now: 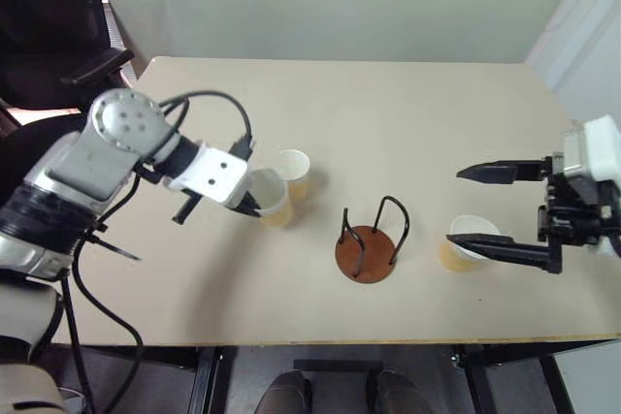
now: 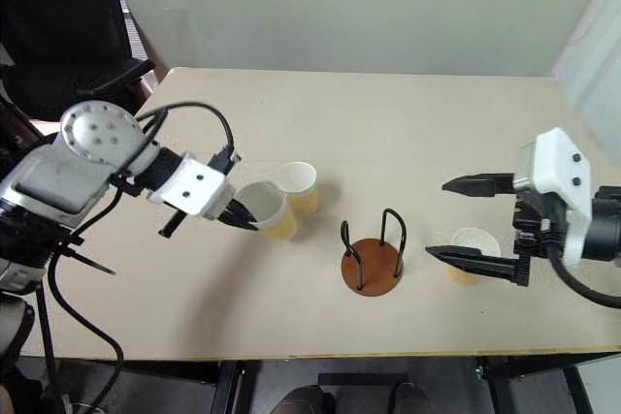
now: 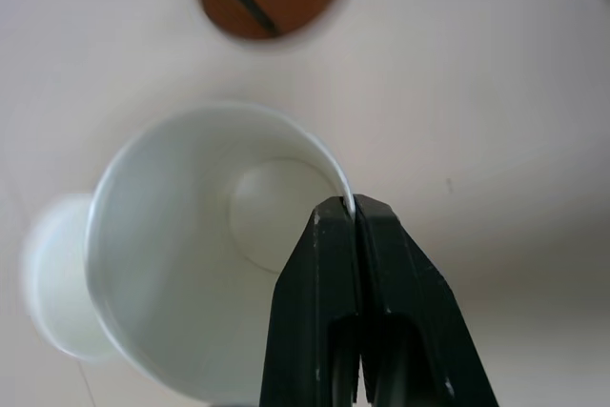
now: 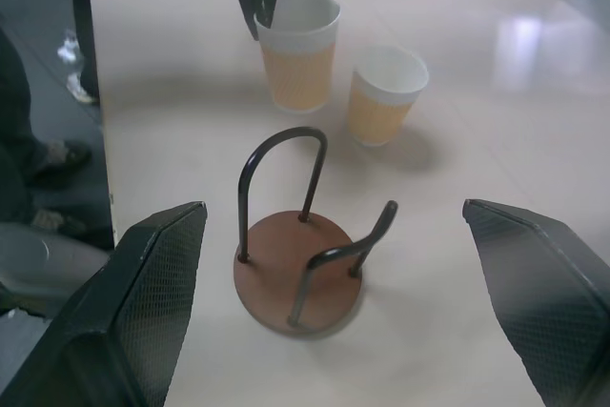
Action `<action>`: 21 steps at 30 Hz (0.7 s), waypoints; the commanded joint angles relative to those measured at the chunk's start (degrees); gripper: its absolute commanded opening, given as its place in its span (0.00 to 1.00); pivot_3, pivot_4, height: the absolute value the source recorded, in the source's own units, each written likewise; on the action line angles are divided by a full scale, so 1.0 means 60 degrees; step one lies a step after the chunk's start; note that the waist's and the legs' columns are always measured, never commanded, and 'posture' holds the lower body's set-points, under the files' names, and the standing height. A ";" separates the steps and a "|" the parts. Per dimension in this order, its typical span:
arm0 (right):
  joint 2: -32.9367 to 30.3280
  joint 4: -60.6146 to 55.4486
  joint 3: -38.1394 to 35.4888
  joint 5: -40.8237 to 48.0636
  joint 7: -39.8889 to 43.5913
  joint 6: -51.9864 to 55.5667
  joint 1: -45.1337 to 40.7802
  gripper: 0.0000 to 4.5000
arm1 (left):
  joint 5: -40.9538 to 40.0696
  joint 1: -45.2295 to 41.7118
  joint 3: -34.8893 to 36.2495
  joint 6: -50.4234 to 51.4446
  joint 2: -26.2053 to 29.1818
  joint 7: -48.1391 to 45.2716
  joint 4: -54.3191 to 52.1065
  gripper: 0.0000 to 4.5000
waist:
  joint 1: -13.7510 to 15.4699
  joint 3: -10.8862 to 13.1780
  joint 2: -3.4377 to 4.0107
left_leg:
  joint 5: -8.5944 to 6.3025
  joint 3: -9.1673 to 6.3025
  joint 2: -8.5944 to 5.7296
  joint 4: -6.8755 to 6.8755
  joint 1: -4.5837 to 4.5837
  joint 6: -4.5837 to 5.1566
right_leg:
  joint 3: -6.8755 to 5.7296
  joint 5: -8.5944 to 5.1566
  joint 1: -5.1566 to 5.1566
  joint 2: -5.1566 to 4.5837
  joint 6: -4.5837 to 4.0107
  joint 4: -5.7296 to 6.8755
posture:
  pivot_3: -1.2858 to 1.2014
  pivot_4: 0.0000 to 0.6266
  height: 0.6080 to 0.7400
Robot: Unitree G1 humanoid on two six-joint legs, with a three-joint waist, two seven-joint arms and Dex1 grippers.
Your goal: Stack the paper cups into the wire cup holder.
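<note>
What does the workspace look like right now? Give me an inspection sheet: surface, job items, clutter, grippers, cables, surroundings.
Surface: beige table, bare apart from the job's things.
Job's things: wire cup holder near the front edge, holding no cup. Held cup pinched at its rim, tilted. Second cup upright just behind it. Third cup upright, to the holder's right.
Clutter: nothing seen.
Grippers: left gripper shut on the held cup's rim. Right gripper open, its near finger over the third cup, not gripping it.
Cables: black cable looping over the left wrist; another hanging past the table's front-left edge.
Surroundings: black chair at the far left; pale wall behind.
</note>
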 commanded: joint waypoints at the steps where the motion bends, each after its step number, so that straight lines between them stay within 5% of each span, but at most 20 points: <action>1: 0.0104 0.0237 -0.0988 0.0338 0.0665 -0.0081 0.0390 1.00 | -0.1008 -0.0762 0.0103 0.0836 0.0113 -0.0306 -0.0406 0.00 | -0.0001 0.0000 0.0000 | -0.0001 0.0002 0.0000 -0.0001 0.0001 0.0000 | 0.0000 0.0000 0.0000 0.0001 0.0000 -0.0001 | 0.52 0.24 1.00; 21: 0.0221 -0.0527 -0.3107 0.0731 0.1073 0.0424 0.2332 1.00 | -0.3320 -0.4356 -0.2429 0.0502 -0.2251 -0.0306 0.1574 0.00 | 0.0024 0.0004 -0.0006 | -0.0008 0.0008 0.0000 0.0007 0.0013 0.0010 | 0.0003 0.0001 0.0028 -0.0007 0.0011 -0.0005 | 0.52 0.24 1.00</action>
